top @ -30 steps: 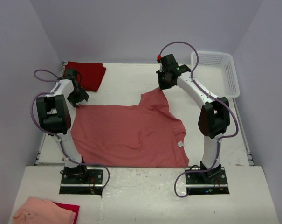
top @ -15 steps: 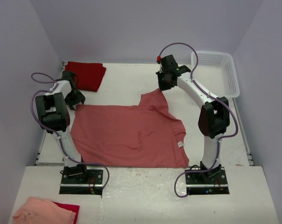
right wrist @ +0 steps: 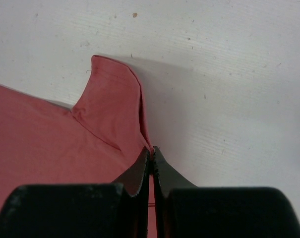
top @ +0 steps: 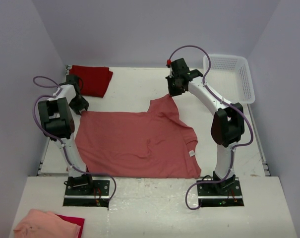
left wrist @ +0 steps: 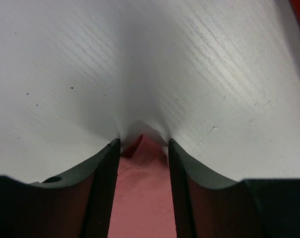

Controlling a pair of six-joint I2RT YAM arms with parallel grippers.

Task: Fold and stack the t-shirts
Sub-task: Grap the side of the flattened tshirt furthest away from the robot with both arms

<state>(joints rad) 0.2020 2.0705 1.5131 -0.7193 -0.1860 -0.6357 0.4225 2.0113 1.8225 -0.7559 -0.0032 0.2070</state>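
1. Jaws: my left gripper [left wrist: 144, 141] stands parted, one finger either side of a corner of the salmon t-shirt [top: 140, 144]. My right gripper [right wrist: 151, 151] is closed, pinching that shirt's far edge.
2. Count: two t-shirts, one white mesh basket [top: 244, 74], one peach cloth [top: 45, 225], one red cloth under it.
3. Obscured: the peach cloth is cut off at the near left frame edge. My left arm covers a corner of the crimson t-shirt [top: 92, 78]. I cannot tell whether my left fingertips touch cloth.
4. Appearance: the salmon t-shirt lies spread on the table [top: 135, 82] between my arms, lightly creased, with its white label [top: 192, 153] near the right side. The crimson t-shirt lies folded at the far left corner.
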